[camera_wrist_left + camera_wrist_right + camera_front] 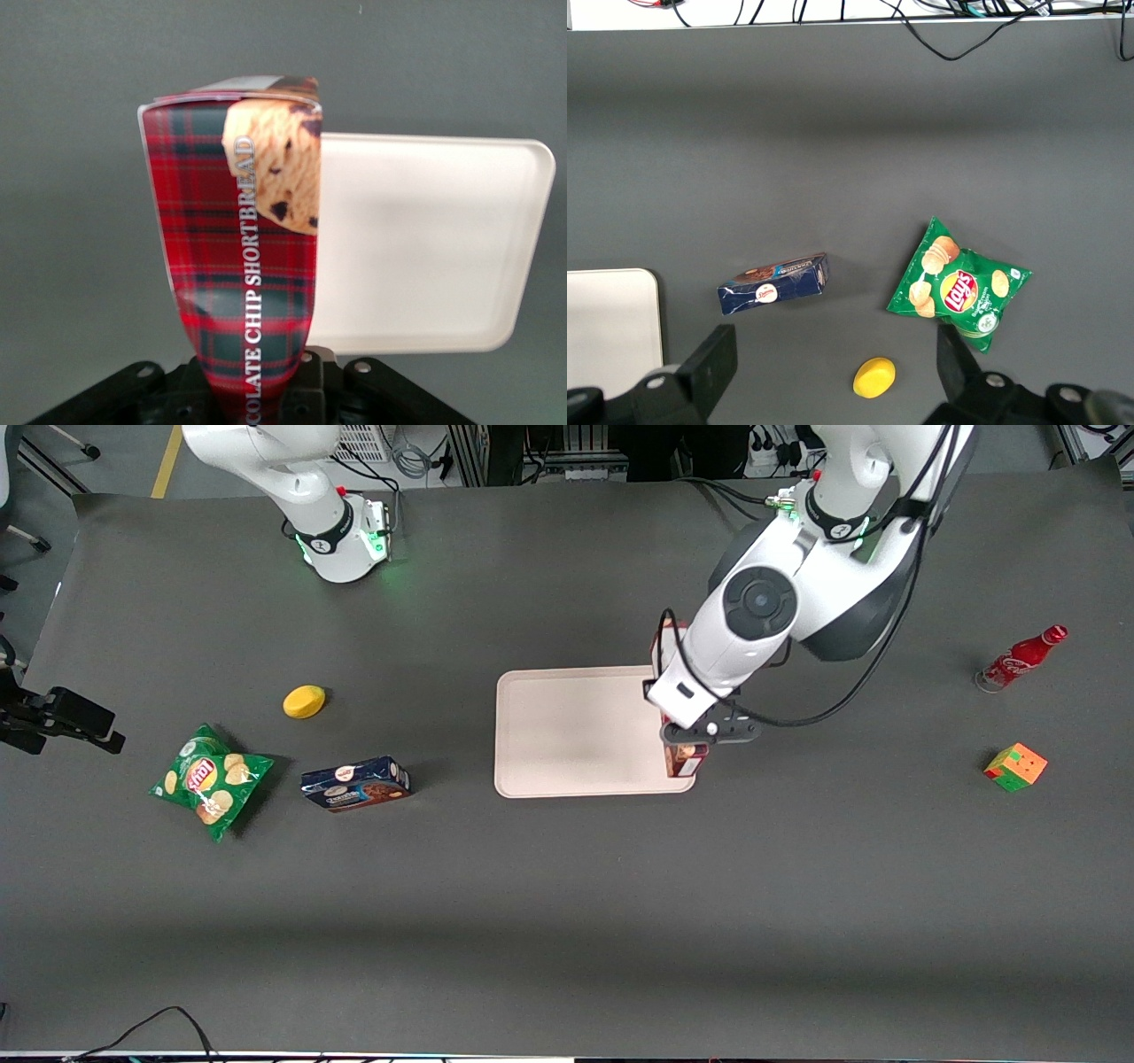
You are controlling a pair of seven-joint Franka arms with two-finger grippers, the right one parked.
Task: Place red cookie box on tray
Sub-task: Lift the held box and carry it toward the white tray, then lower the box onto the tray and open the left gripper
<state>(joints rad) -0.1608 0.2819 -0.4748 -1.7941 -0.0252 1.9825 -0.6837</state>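
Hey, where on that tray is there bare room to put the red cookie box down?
Nearly all of the tray is bare, from its rim toward the parked arm's end up to the red cookie box. The crowded part is the tray's edge toward the working arm's end, where the gripper holds the box in its jaws.

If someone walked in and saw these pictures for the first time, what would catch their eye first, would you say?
Probably the red cookie box, clamped in the left gripper over the edge of the tray at the working arm's end. Next, the bright green Lay's chip bag toward the parked arm's end, with the yellow lemon-like object and the dark blue cookie box nearby.
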